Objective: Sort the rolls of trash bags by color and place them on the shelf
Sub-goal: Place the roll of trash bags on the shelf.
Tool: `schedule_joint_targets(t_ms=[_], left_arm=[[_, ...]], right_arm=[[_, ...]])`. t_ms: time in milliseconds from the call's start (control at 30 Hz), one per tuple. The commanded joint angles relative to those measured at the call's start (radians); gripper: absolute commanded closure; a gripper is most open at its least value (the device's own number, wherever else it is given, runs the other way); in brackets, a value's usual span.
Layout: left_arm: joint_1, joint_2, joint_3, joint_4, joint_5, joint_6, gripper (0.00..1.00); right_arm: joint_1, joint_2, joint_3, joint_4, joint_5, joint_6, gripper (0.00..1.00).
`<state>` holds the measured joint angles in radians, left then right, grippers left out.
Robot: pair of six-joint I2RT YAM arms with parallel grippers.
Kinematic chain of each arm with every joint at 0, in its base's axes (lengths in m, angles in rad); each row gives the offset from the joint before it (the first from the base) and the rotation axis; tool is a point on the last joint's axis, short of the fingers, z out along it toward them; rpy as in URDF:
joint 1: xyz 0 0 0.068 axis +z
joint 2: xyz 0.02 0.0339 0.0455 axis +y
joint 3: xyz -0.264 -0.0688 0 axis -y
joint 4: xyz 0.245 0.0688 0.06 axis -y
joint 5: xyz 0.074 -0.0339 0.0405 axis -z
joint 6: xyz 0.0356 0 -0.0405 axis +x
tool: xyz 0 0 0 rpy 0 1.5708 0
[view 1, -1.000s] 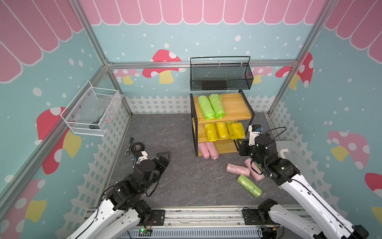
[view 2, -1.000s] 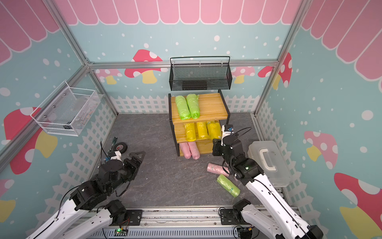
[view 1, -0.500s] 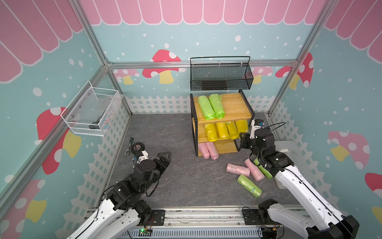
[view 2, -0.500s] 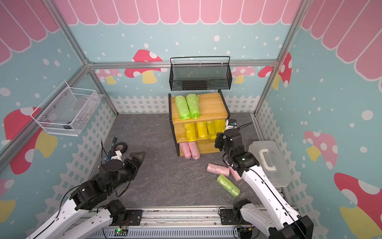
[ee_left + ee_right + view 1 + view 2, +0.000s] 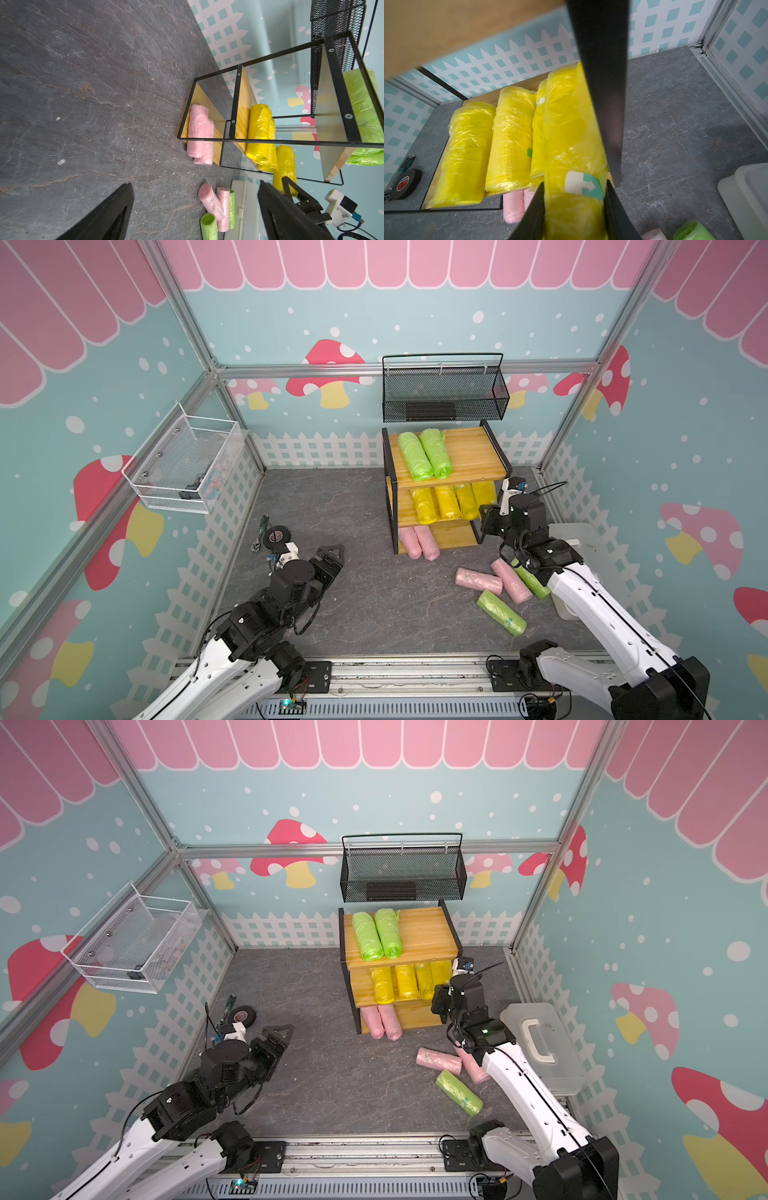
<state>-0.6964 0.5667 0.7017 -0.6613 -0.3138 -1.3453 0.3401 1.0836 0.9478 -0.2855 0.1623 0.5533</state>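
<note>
Clamped on a yellow roll [image 5: 566,135] with the right gripper [image 5: 574,199], jaws narrow and pressed into the film at its near end, either side of the arrow sticker [image 5: 581,184]. Held lengthwise at the middle tier of the shelf [image 5: 467,450], at the 3 o'clock end of that board, just beside three yellow rolls [image 5: 444,504] lying parallel and close against the black corner post [image 5: 604,83]. Cannot tell whether resting on the board yet.

Shelf at about 1 o'clock on the floor [image 5: 365,506] in both top views. Two green rolls [image 5: 424,454] on the top board, two pink rolls [image 5: 419,542] on the bottom one. Loose at 4 o'clock: two loose pink rolls [image 5: 478,580] and two loose green rolls [image 5: 500,612].

Left gripper [image 5: 332,558] at 9 o'clock, spread wide, holding nothing.

Probably light and squashy: crinkly film that dents under the pads and may slip. Best gripped across the body of the cylinder, never by a loose flap. Likely to roll once released, so worth setting down snug against its neighbour.
</note>
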Motion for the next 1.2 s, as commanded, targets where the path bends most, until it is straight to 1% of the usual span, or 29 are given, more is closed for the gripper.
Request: schedule_joint_targets(t_ms=[0,367,733,867,1167], left_arm=[[-0.005,-0.003,-0.008,-0.013,0.0,0.025,0.04],[-0.005,-0.005,-0.018,-0.014,0.007,0.025,0.04],[-0.004,-0.014,-0.025,-0.019,0.001,0.026,0.04],[-0.005,-0.009,-0.028,-0.02,0.005,0.026,0.05],[-0.005,-0.017,-0.031,-0.026,0.003,0.027,0.04]], right_arm=[[-0.008,-0.002,0.004,0.049,-0.018,-0.006,1.0],[-0.018,0.04,0.009,0.052,-0.063,-0.003,1.0],[-0.023,0.063,0.005,0.039,-0.076,0.016,1.0],[-0.028,0.087,0.015,0.037,-0.1,0.02,0.95],[-0.033,0.128,0.021,0.034,-0.127,0.025,0.94]])
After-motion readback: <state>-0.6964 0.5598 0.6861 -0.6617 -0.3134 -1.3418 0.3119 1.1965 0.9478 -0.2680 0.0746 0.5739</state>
